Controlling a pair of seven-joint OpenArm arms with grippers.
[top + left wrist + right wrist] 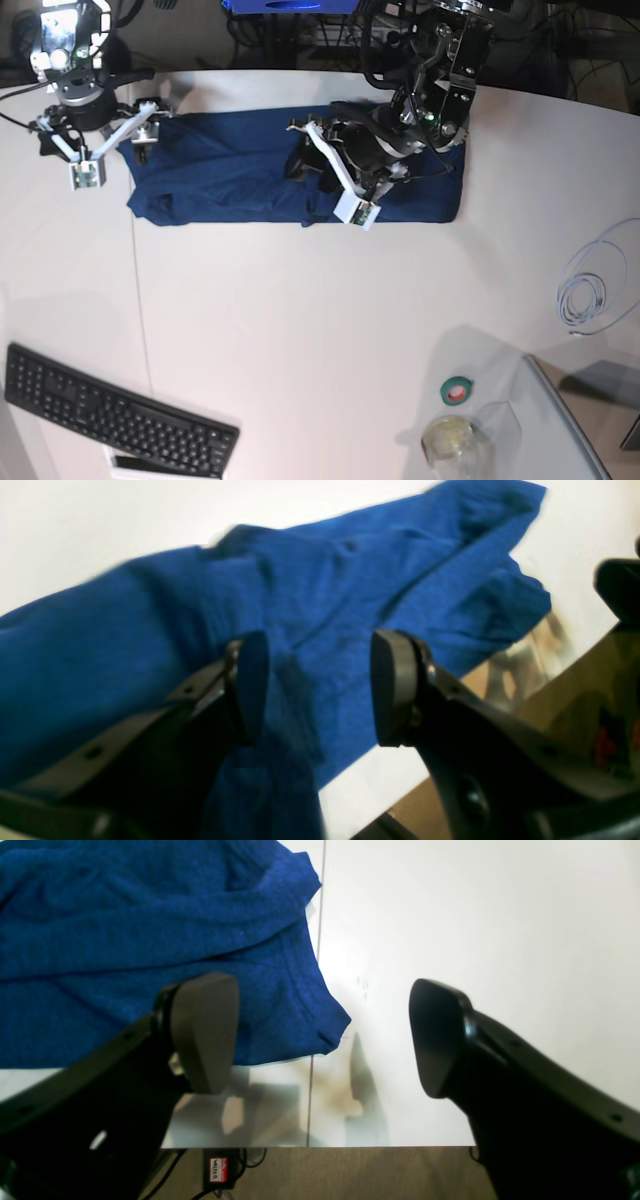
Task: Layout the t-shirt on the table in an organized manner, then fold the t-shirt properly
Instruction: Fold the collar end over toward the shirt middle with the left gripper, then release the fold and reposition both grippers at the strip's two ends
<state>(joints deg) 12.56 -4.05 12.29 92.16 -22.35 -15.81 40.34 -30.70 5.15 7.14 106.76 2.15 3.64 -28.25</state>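
Note:
The navy-blue t-shirt [250, 175] lies spread in a wide, wrinkled band along the far side of the white table [300, 320]. My left gripper [305, 165] hovers over the shirt's middle. In the left wrist view its fingers [250, 680] stand apart above the rumpled cloth [325, 595], open, with nothing pinched between them. My right gripper [130, 130] is at the shirt's far left corner. In the right wrist view it [320, 1035] is wide open, one finger over the shirt [125, 930] and the other over bare table [475, 940], beside the seam line.
A black keyboard [120, 420] lies at the front left. A coiled white cable [585, 295] is at the right; a green tape roll [458, 390], a clear cup [450, 440] and a grey tray edge [580, 420] sit front right. The table edge [350, 1146] is close behind my right gripper.

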